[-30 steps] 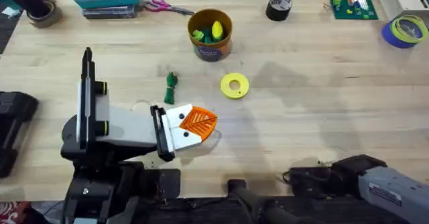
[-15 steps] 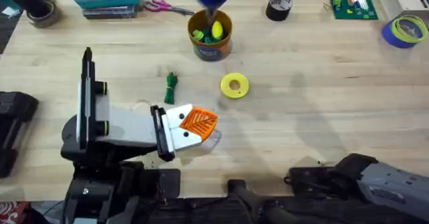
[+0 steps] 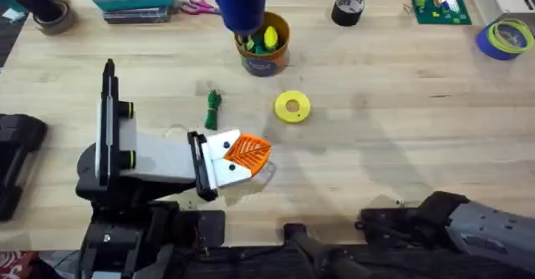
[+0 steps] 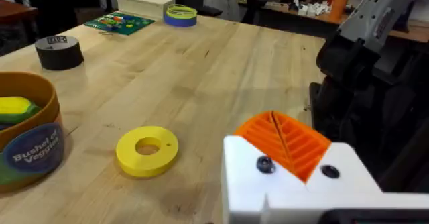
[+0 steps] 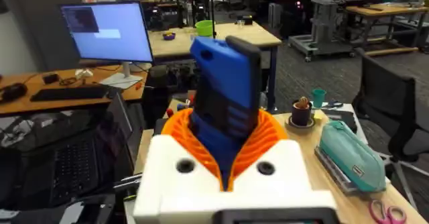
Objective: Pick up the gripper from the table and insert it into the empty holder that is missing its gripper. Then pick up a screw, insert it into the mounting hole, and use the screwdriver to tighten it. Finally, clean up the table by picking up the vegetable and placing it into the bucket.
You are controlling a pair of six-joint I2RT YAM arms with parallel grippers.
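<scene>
Right gripper point(image 5: 224, 150) is clamped tight on the blue screwdriver point(image 5: 224, 76), up over the bucket point(image 3: 266, 55), and any slip would drop it in (left gripper point(image 4: 285, 140) closed on nothing), with the green vegetable point(image 3: 214, 109) lying on the table point(image 3: 401, 137).

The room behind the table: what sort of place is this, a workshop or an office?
Most likely a robotics lab or engineering workshop. The right wrist view shows a computer monitor on a desk, an office chair and rows of workbenches behind. On the wooden table lie tape rolls and a green circuit board.
</scene>
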